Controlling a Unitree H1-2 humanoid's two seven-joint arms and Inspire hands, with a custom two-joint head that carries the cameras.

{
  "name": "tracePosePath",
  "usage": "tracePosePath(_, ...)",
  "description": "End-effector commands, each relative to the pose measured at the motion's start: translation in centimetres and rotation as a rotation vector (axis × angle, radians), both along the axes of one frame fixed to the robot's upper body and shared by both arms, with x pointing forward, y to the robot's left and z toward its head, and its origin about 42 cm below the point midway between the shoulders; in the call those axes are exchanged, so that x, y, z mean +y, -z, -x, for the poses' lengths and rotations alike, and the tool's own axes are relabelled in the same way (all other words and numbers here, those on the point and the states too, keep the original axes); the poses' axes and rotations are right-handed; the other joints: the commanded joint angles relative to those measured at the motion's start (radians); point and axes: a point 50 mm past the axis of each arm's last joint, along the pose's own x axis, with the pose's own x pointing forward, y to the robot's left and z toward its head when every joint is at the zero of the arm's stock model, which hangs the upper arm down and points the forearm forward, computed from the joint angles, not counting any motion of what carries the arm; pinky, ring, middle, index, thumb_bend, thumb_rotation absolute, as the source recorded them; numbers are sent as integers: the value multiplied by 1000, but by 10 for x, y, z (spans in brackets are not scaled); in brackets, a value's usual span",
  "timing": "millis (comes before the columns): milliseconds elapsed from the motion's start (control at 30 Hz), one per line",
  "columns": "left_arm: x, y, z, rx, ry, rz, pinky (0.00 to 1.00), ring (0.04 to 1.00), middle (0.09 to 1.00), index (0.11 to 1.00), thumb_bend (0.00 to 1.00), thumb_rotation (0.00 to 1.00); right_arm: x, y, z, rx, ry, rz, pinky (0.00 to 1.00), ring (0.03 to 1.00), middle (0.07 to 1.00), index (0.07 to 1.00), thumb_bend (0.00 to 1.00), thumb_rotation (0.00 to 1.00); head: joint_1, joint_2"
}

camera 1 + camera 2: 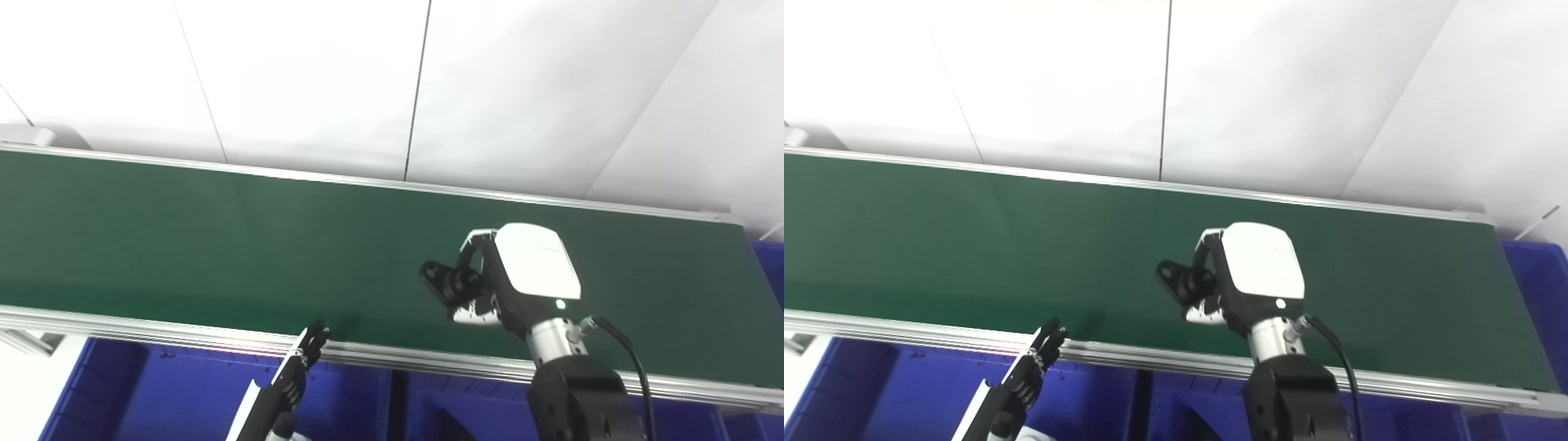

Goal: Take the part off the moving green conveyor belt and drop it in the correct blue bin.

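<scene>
Right hand (490,278) over near half of green conveyor belt (184,245), white back shell up, fingers (474,242) curled round a small black part (444,278); grasping it. Part dark, with a round eyelet at its left end, sticking out leftward from the hand, above the belt surface; contact with belt not discernible. Black cable (625,355) looping off the wrist on the right. Left hand (1032,367) low at the belt's near aluminium rail (153,331), edge-on, dark fingertips (1050,337) pointing up and just reaching the rail; nothing seen in it, spread of fingers not readable from this angle. Blue bins (184,392) below the near rail, another blue bin (1540,282) past the belt's right end. White panelled wall (306,79) behind.
</scene>
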Motion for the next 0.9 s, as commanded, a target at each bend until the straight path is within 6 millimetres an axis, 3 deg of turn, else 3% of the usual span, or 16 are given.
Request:
tracePosePath(0, 6, -13, 1, -64, 4, 24, 1000, 999, 967, 1000, 738, 1000, 1, -10, 12, -30, -26, 25, 114, 195, 302, 487, 511, 127, -34, 15)
tracePosePath(167, 16, -21, -1, -77, -9, 34, 1000, 1000, 983, 1000, 749, 1000, -6, 0, 39, 80, 5, 35, 121, 200, 312, 487, 515, 123, -96, 56)
tracePosePath(367, 24, -36, -3, -94, -11, 38, 1000, 1000, 987, 1000, 719, 1000, -14, 30, 72, 50, 28, -28, 115, 185, 289, 488, 508, 125, -145, 119)
tracePosePath(600, 33, -47, -10, -87, -5, 43, 1000, 998, 967, 1000, 698, 1000, -18, 51, 71, 158, 48, 33, 129, 205, 334, 490, 505, 126, -182, 188)
tracePosePath(667, 34, -50, -12, -89, -4, 45, 1000, 994, 962, 999, 677, 1000, -18, 56, 69, 179, 51, 49, 140, 218, 443, 488, 520, 26, -188, 195)
tracePosePath(867, 37, -55, -17, -77, -12, 59, 976, 970, 939, 979, 674, 1000, -19, 70, 62, 254, 72, 95, 132, 208, 470, 485, 528, 0, -198, 202)
